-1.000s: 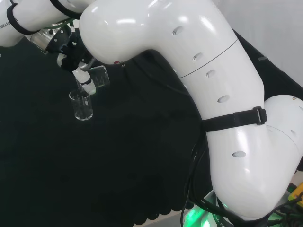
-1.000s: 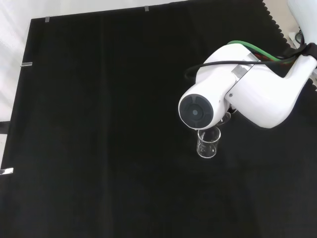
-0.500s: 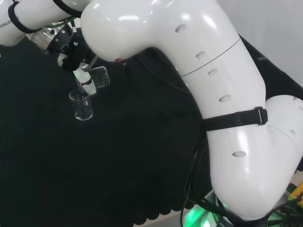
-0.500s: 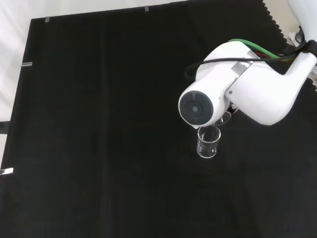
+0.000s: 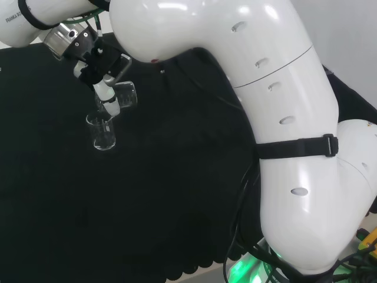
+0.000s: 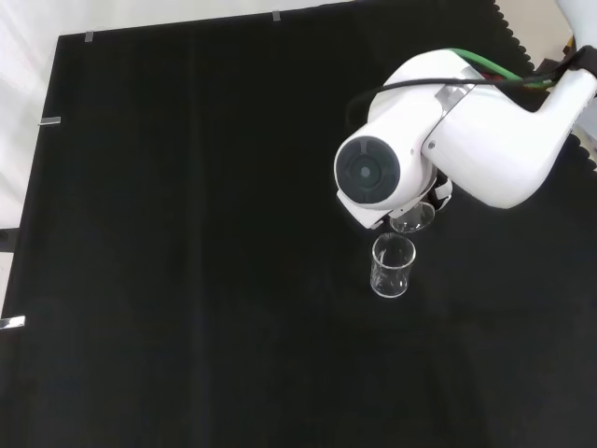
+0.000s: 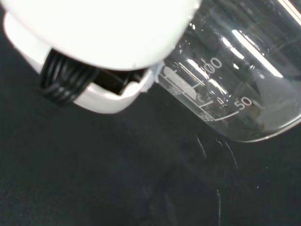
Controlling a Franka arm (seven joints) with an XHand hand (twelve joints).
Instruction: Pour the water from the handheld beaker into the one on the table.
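Handheld beaker (image 5: 125,95) tilts in fingers (image 5: 107,94) above table beaker (image 5: 102,132).

We list: black cloth (image 6: 187,233), plain with a zigzag edge; clear glass beakers, held (image 5: 125,94) and standing (image 6: 392,266), white graduations; black and white hand (image 5: 105,88); glossy white arm (image 5: 283,118), black strap.

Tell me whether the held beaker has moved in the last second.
Barely. In the front view the held beaker is still just above the standing beaker, which stayed put.
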